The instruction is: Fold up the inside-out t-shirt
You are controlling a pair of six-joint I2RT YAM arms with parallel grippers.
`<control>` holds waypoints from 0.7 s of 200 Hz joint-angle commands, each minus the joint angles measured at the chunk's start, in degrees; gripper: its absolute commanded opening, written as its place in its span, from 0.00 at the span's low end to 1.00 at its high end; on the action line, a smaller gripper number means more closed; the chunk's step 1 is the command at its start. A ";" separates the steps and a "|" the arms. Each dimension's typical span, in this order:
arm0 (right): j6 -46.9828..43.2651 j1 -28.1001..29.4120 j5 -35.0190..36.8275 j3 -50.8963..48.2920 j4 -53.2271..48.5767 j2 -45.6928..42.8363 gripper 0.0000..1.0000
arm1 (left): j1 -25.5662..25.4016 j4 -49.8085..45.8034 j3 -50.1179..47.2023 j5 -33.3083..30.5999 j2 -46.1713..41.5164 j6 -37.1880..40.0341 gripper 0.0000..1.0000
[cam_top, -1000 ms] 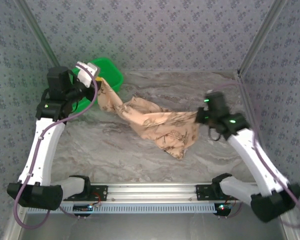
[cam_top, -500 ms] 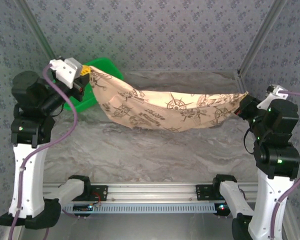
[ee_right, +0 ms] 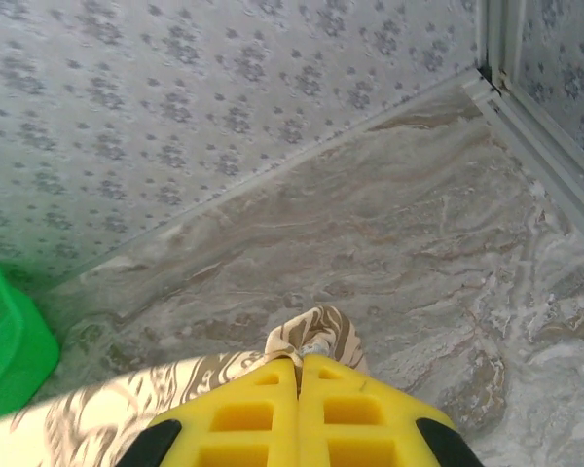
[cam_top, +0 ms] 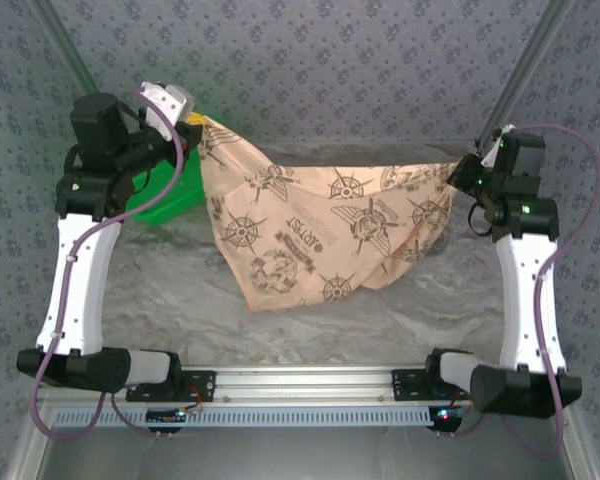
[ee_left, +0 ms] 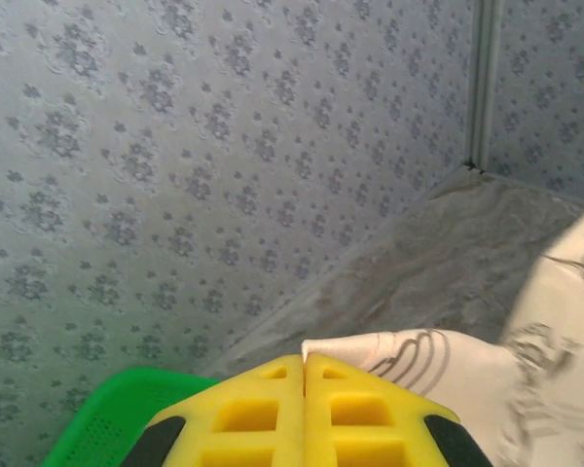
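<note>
At the far left, the left tool (cam_top: 194,128) is raised above the green bin (cam_top: 166,203). Its yellow fingers (ee_left: 258,413) are pressed shut on a pale fold of the t-shirt (cam_top: 320,230). The shirt hangs in the air between the two arms, print facing up. Its top edge is stretched across and its lower corner droops toward the worktop (cam_top: 160,290); whether it touches is unclear. At the right, the right tool (cam_top: 458,172) is clamped on the opposite bunched edge, seen pinched at its tip in the wrist view (ee_right: 299,362). This looks like the spreading step, before any fold. The next move calls for opening both tools to let go of the cloth and grasp it again.
</note>
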 commanded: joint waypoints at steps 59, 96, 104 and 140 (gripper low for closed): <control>-3.91 2.42 -1.63 4.33 -12.73 -29.30 0.00 | -0.66 -5.14 5.76 14.00 -18.44 -4.54 0.00; -1.39 2.46 -2.00 11.55 -16.50 -28.69 0.00 | -0.67 -7.87 18.59 14.55 -14.75 -6.75 0.00; -0.29 2.43 -2.29 11.60 -17.08 -28.03 0.00 | -0.67 -8.60 22.15 13.82 -13.02 -8.54 0.00; 2.31 2.48 2.37 7.83 -14.91 -23.63 0.00 | -0.67 -7.69 27.09 12.51 -4.82 -10.55 0.00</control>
